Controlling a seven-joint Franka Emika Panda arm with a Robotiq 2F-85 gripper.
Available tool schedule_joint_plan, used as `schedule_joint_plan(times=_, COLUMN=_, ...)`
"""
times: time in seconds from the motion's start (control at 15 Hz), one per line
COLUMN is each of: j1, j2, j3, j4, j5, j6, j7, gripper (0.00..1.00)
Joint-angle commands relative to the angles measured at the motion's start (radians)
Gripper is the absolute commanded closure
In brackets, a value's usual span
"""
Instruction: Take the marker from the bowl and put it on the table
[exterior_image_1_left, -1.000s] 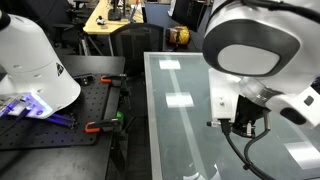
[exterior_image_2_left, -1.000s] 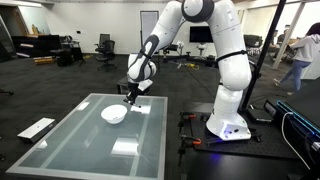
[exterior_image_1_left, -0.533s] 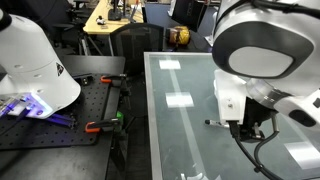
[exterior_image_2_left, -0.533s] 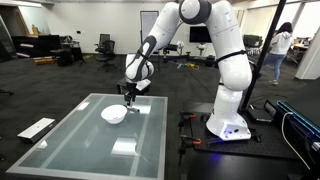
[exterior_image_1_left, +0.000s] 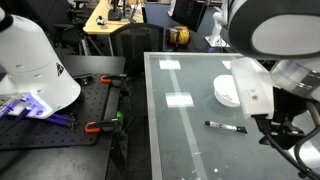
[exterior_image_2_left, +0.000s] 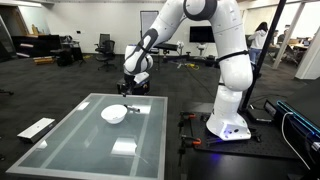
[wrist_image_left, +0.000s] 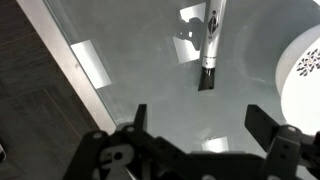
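Pale greenish frosted glass forms the top of the large rectangular table, which carries white square light reflections. The thin silvery-white pen-like marker lies flat on this glass, outside the small round white bowl, near it but not touching it. In this exterior view the white arm hides part of the bowl.

In the wrist view the marker lies alone on the glass with its dark end toward the camera. The bowl sits at the right edge of the frame, and the table's pale border runs diagonally at left beside dark floor. The black Robotiq gripper hangs above the table, clear of the marker. Its 2 fingers stand wide apart with nothing between them.

In an exterior view the gripper is above the far part of the table and higher than the bowl; the marker is visible there just right of the bowl. Beside the table, a dark perforated metal bench bears the white robot base and an orange-handled clamp.
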Motion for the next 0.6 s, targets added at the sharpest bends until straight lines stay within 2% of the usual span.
schedule_joint_plan(times=0.0, j1=0.012, j2=-0.074, j3=-0.009, j4=-0.027, j5=0.009, j6=-0.012, j7=-0.014, gripper=0.00)
schedule_joint_plan(times=0.33, j1=0.011, j2=-0.116, j3=0.001, j4=-0.040, j5=0.030, j6=-0.002, j7=-0.036, gripper=0.00)
schedule_joint_plan(times=0.53, j1=-0.005, j2=-0.144, j3=0.041, j4=-0.054, j5=0.081, j6=0.013, j7=-0.114, gripper=0.00)
